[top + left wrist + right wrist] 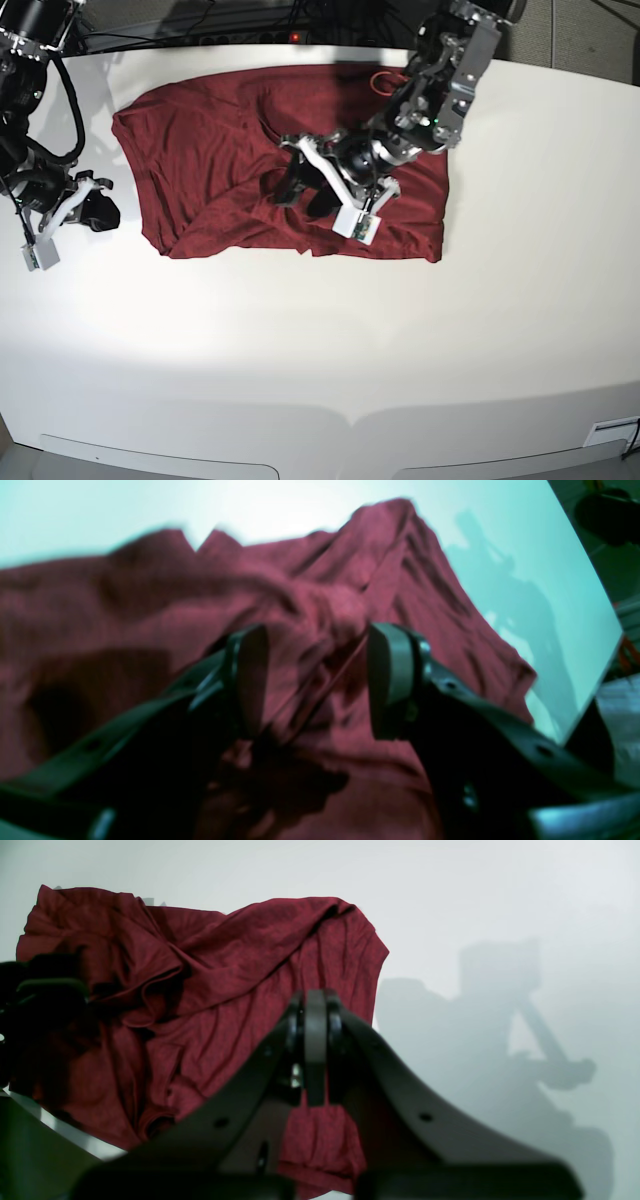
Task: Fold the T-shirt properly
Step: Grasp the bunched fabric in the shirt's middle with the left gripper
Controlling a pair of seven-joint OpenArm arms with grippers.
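**Left gripper poised over bunched cloth; right gripper idle at the table edge**

The shirt (230, 170) lies spread but rumpled on the white table (420, 330), toward the far side and left of centre in the base view; its body is roughly flat at the left, while a ridge of gathered folds runs through the middle. The left gripper (315, 680) hangs over that ridge with jaws partly open and nothing between them; the left wrist view shows cloth heaped under and beyond the pads, though blur hides whether a pad touches it. The right gripper (316, 1050) sits off the shirt's edge, near the table's left side in the base view; its jaws are pressed together, and the right wrist view shows no cloth caught in them.

The step in hand appears to be taking hold of the bunched middle so as to draw it flat; little of the fold proper seems done. To do it well, the left jaws should straddle a single fold rather than the whole heap, since thin knit picks up in layers; a pinch near an edge or seam would give a cleaner pull; the right gripper could pin the near hem, so the shirt stretches instead of sliding.
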